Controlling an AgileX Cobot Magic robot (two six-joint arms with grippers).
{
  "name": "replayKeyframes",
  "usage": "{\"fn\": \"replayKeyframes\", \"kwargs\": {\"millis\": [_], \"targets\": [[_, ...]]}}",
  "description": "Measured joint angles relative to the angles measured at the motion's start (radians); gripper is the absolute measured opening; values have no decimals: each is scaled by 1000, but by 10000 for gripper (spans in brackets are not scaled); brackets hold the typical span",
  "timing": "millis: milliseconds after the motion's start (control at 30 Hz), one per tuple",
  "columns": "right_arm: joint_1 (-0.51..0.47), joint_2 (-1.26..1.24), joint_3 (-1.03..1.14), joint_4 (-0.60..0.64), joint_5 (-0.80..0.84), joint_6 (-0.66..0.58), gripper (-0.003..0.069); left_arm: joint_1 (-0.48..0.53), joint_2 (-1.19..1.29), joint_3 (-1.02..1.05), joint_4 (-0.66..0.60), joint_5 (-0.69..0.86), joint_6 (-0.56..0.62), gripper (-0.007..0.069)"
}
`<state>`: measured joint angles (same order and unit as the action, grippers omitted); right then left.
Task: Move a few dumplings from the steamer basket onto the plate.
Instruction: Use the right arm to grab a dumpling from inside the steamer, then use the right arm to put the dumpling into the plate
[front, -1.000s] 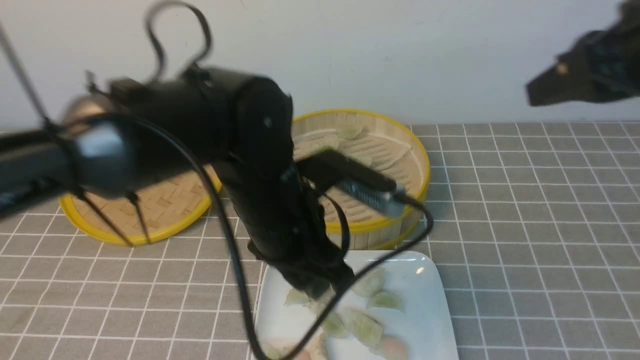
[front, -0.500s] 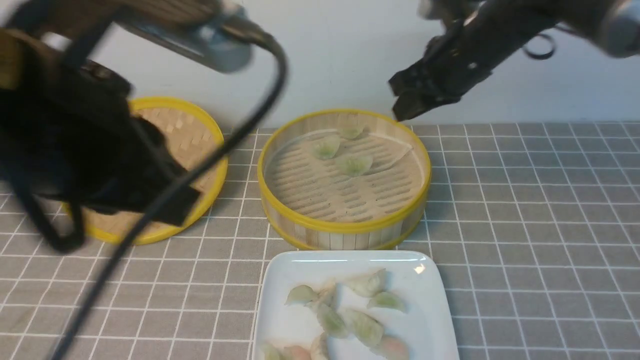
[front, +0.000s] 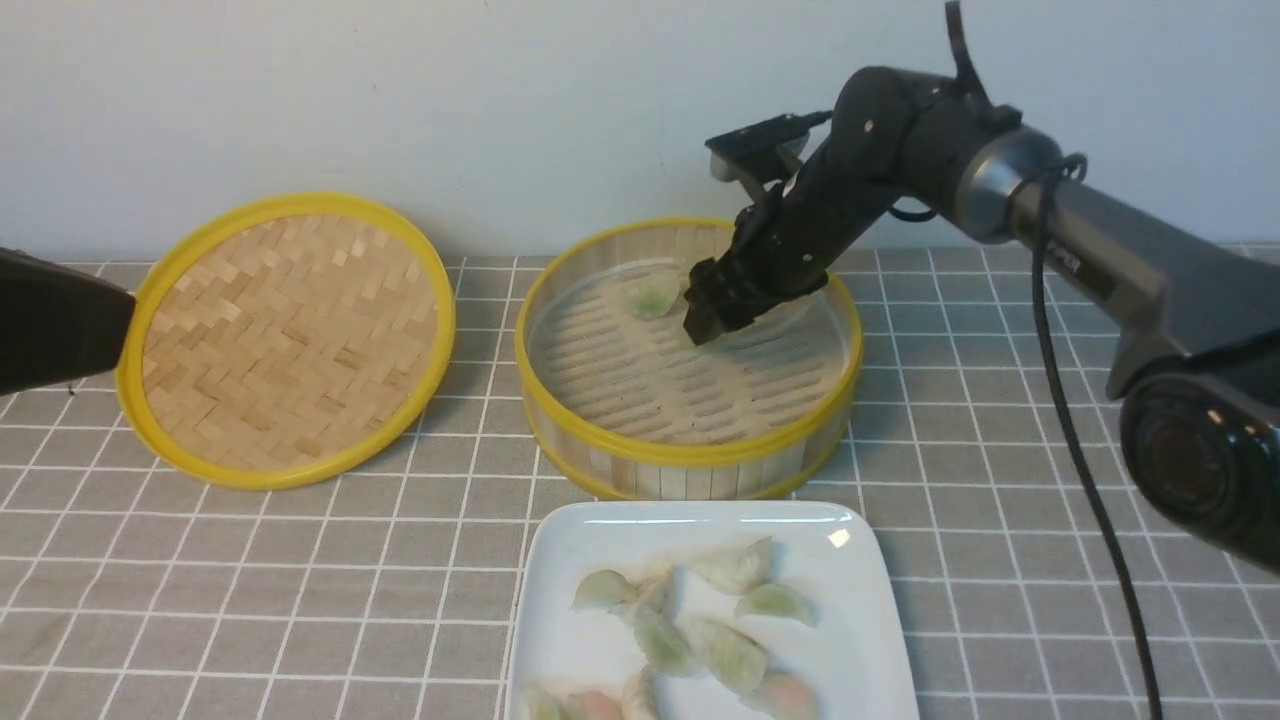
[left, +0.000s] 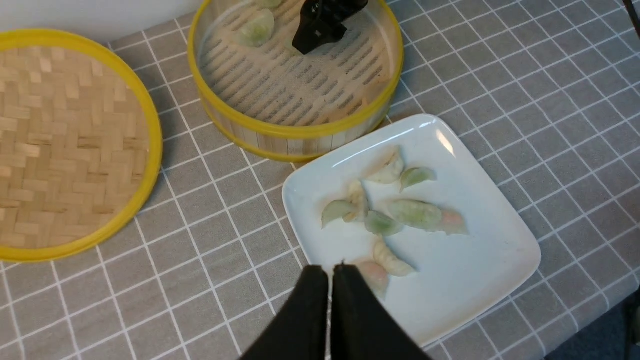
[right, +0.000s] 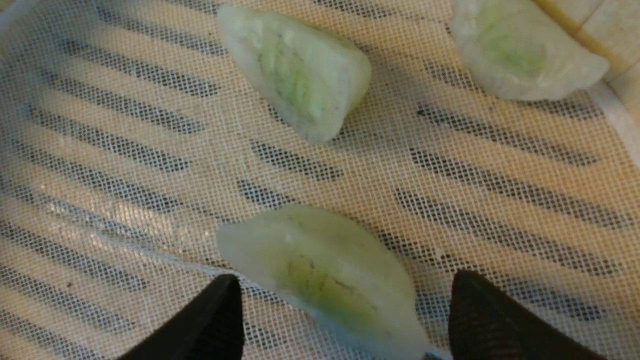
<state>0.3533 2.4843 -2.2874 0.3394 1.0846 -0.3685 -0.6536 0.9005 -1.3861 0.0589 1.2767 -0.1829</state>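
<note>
Currently the right gripper (front: 712, 322) stands open inside the steamer basket (front: 690, 455), straddling one dumpling (right: 320, 270). The left gripper (left: 330, 274) is closed, empty. The plate (front: 860, 640), just beside the basket, holds several dumplings (front: 725, 655).

The left gripper (left: 330, 271) closed and withdrew from the plate (left: 480, 260); the right gripper (right: 344, 278) spread wide, descending into the steamer basket (front: 690, 460).

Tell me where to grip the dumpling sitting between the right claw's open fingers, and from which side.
Take the dumpling across its plump middle, coming straight down from above with the right claw. It lies flat on the mesh liner of the steamer basket, so only its long flanks are reachable; its thin ends would likely slip or tear.
</note>
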Motion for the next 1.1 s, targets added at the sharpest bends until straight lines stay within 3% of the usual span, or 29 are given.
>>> {"fn": "replayKeyframes", "kwargs": {"millis": [167, 300, 333, 367, 433, 600, 833, 1100], "targets": [[3, 23, -7, 4, -17, -4, 475, 0, 0, 0, 15, 0, -1, -5], [4, 36, -10, 7, -16, 7, 310, 0, 0, 0, 20, 0, -1, -5], [4, 36, -10, 7, -16, 7, 302, 0, 0, 0, 20, 0, -1, -5], [4, 35, -17, 10, -7, 12, 216, 0, 0, 8, 20, 0, -1, -5], [4, 33, -35, 12, 13, 15, 158, 0, 0, 18, 20, 1, -1, -5], [4, 22, -124, -5, 144, 41, 158, 0, 0, 60, 20, 0, -2, -5], [4, -95, -160, -68, 161, 151, 158, 0, 0, 88, 27, 0, -2, -5], [4, -441, 282, -43, 160, 175, 158, 0, 0, 89, 33, 0, -2, -5]]}}
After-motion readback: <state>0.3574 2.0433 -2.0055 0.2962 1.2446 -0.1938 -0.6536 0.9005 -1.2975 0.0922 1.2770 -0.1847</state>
